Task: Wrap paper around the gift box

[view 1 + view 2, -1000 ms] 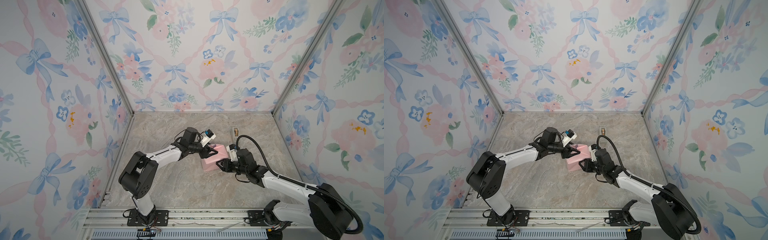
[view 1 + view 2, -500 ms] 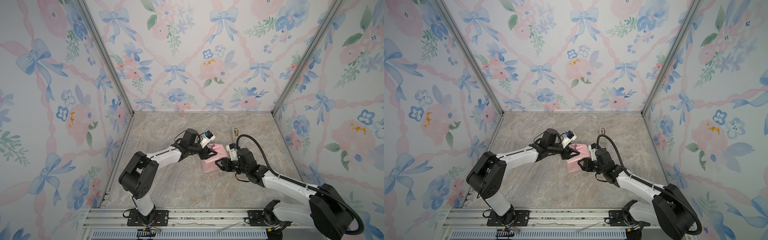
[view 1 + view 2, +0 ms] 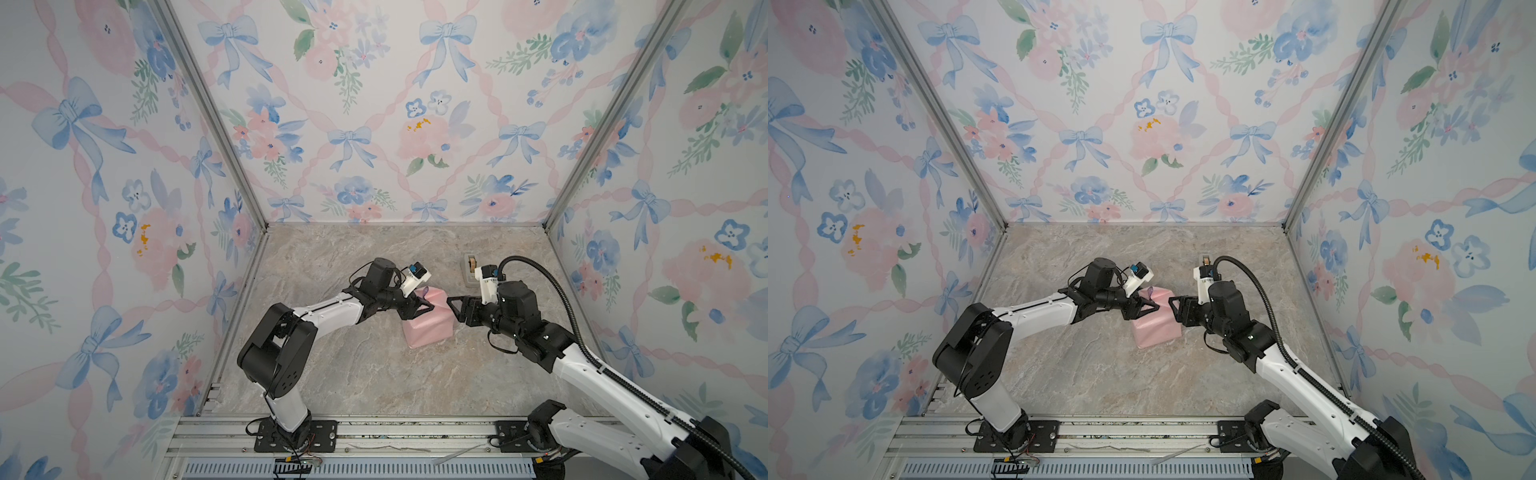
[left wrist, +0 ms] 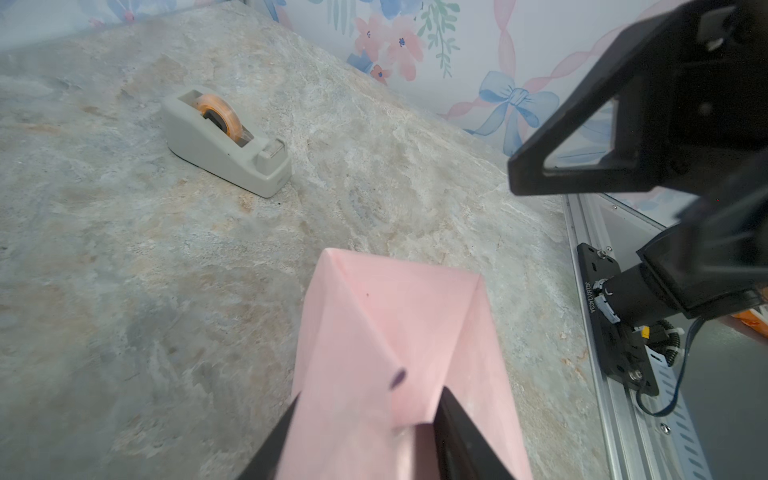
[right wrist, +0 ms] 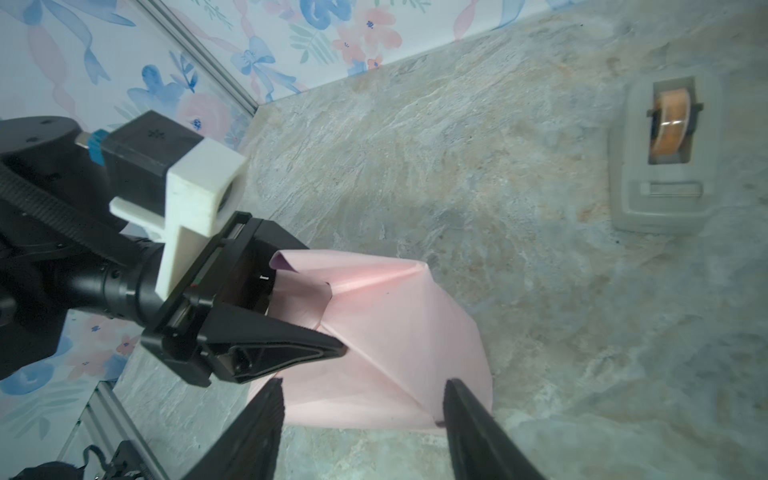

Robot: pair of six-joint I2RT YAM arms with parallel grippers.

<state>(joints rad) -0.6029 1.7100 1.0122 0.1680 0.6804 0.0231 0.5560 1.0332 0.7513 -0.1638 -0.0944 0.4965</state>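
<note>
Change: the right end effector (image 3: 455, 309) has spread its jaws and eased back from the right end of the paper (image 3: 428, 328). The paper and the left end effector (image 3: 427, 304) stay where they were.
Right end effector: open, holding nothing. In its wrist view the two fingers (image 5: 266, 415) stand wide apart with the near end of the paper (image 5: 395, 324) showing between them. Whether a tip touches the paper cannot be told.
Left end effector: closed on the left end of the paper. In the right wrist view one finger (image 5: 291, 349) lies against the pink side and the other is hidden behind a flap.
Paper: folded into a blocky parcel, pink side out, resting near the middle of the surface (image 3: 353, 374), between the two end effectors in both top views. A lilac curl shows at the edge by the left end effector. In the left wrist view the paper (image 4: 395, 332) shows diagonal creases across its end.
Box: not visible, as the paper covers the whole parcel.
Dispenser (image 3: 471, 270): beige with an orange roll, standing on the surface beyond the right end effector toward the back wall, apart from the paper.
</note>
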